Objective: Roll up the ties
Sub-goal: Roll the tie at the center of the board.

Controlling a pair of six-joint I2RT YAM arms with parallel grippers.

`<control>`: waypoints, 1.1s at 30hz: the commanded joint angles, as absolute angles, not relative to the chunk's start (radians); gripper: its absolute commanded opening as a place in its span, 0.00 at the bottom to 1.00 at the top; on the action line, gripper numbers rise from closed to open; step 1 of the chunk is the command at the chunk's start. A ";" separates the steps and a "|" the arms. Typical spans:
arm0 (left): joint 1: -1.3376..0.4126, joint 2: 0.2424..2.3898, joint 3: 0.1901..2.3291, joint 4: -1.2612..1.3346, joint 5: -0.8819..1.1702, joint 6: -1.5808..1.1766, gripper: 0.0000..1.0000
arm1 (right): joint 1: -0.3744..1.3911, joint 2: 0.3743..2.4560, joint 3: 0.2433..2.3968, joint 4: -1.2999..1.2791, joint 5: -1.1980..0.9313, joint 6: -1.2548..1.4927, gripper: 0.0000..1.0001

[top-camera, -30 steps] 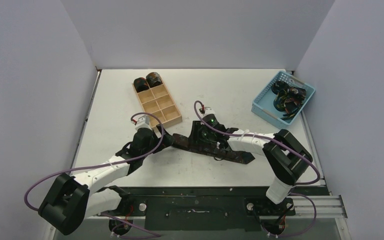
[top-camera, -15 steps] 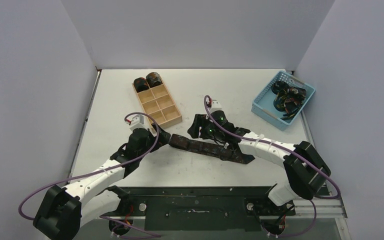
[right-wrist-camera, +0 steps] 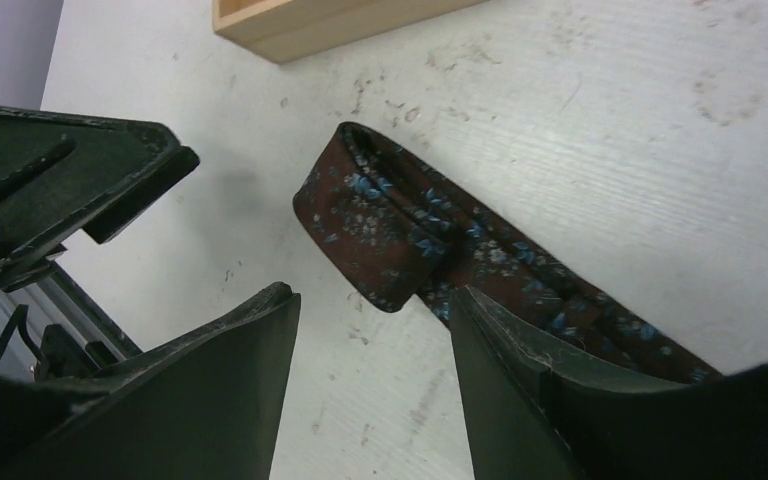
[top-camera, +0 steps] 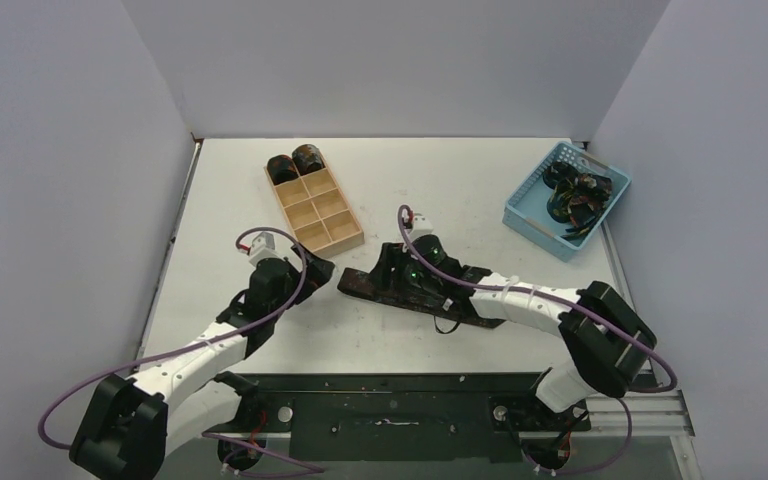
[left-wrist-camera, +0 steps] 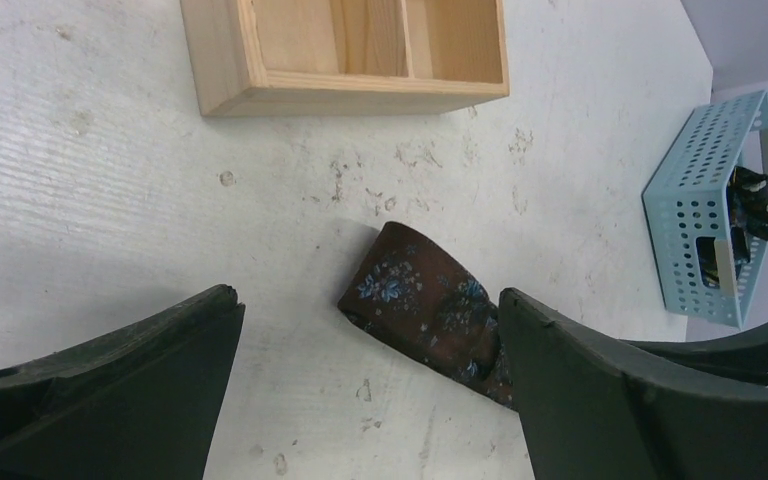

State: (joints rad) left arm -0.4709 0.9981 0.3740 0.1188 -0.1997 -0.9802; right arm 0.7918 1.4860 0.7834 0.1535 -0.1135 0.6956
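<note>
Brown floral tie (right-wrist-camera: 400, 235) lies flat on the white worktop (top-camera: 480, 190), folded end right under the right pincer (right-wrist-camera: 370, 293), which sits partly open and empty, left pincer (left-wrist-camera: 365, 298) gaping wide just beside.

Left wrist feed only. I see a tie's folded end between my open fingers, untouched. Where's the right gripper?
Observer: The right gripper hangs open over that same folded end of the tie, from the opposite side.
Operator: Rest of the tie?
Observer: It lies flat, running off to the right, partly under the right arm.
Operator: Any finished?
Observer: Two rolled ties fill the wooden tray's two far compartments; the other six look empty.
</note>
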 commanded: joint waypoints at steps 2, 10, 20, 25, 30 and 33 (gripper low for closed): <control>-0.466 1.035 0.388 0.184 -0.144 -0.931 0.97 | 0.836 1.559 0.860 0.199 -0.085 0.703 0.56; -0.468 1.217 0.449 0.201 -0.046 -0.870 0.89 | 0.845 1.679 0.906 0.201 -0.079 0.704 0.52; -0.463 1.281 0.474 0.257 0.000 -0.868 0.88 | 0.836 1.700 0.862 0.197 -0.056 0.712 0.49; -0.457 1.298 0.476 0.284 0.042 -0.869 0.88 | 0.816 1.687 0.804 0.213 -0.058 0.726 0.47; -0.454 1.346 0.487 0.323 0.097 -0.871 0.88 | 0.799 1.678 0.757 0.232 -0.068 0.735 0.47; -0.454 1.377 0.489 0.358 0.127 -0.871 0.88 | 0.793 1.674 0.742 0.243 -0.077 0.739 0.47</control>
